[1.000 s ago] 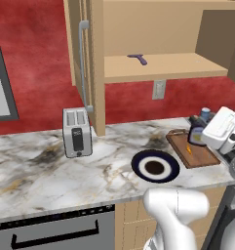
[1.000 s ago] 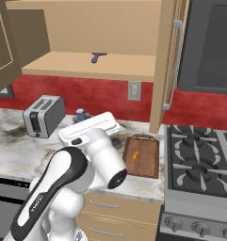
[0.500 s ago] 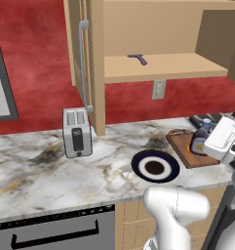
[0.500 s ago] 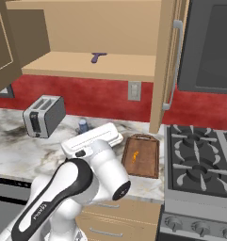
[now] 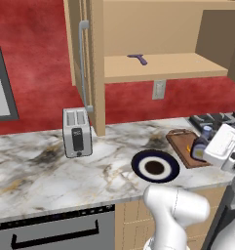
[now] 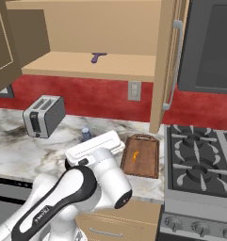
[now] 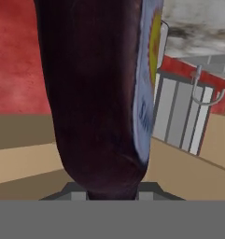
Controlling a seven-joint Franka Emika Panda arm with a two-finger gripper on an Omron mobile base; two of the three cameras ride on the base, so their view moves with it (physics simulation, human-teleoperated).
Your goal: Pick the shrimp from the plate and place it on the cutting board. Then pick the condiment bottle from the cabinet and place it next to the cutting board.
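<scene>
One shrimp (image 6: 135,154) lies on the cutting board (image 6: 141,162); the gripper (image 7: 113,193) grips the condiment bottle (image 7: 100,93), to be set beside it at lower right.

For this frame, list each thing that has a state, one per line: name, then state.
Light tan wooden wall cabinet: doors open, purple utensil on shelf.
Dark brown blue-capped condiment bottle: held in the tool, high above the counter.
Reddish-brown rectangular cutting board: flat on counter, tiny orange shrimp on it.
Round navy-rimmed plate: nothing on it.
Silver toaster: upright, slots empty.
</scene>
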